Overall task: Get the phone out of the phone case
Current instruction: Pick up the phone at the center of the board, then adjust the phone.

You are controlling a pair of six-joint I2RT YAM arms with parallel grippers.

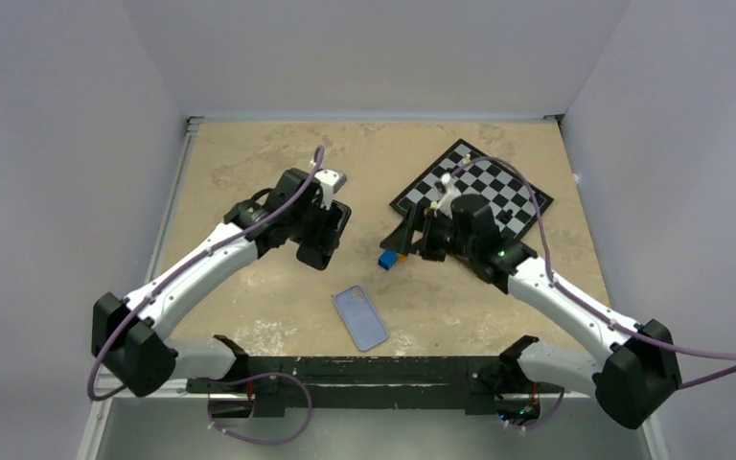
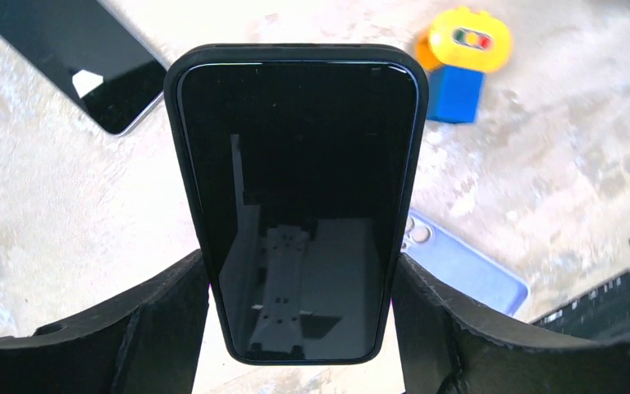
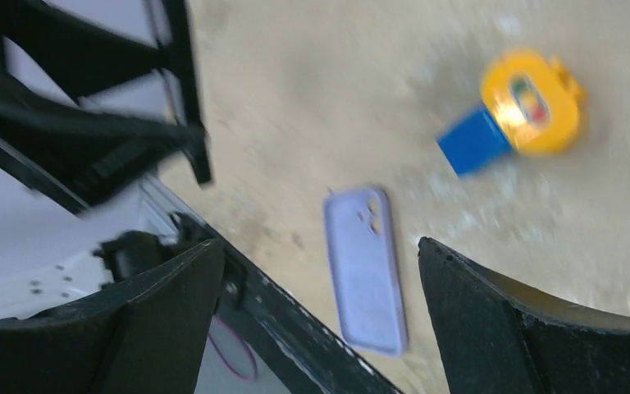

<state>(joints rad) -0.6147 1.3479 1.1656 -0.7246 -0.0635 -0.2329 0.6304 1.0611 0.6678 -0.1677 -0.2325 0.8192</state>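
My left gripper (image 2: 299, 267) is shut on a black phone (image 2: 295, 189) with a thick black case rim around its dark screen. It grips the phone's long sides near one end and holds it above the table; in the top view the gripper (image 1: 318, 241) and phone (image 1: 333, 230) are at centre left. My right gripper (image 1: 404, 236) is open and empty, just right of the phone, with its fingers (image 3: 476, 295) wide apart over the table. A lavender phone case (image 1: 359, 317) lies open side up near the front edge, and it also shows in both wrist views (image 2: 467, 267) (image 3: 363, 267).
A blue block with a yellow top (image 1: 388, 259) (image 2: 463, 61) (image 3: 513, 115) stands beside the right gripper. A chessboard (image 1: 484, 187) lies at the back right. A second dark-screened, silver-edged device (image 2: 74, 61) lies on the table beyond the held phone. The black base rail (image 1: 364, 369) runs along the front.
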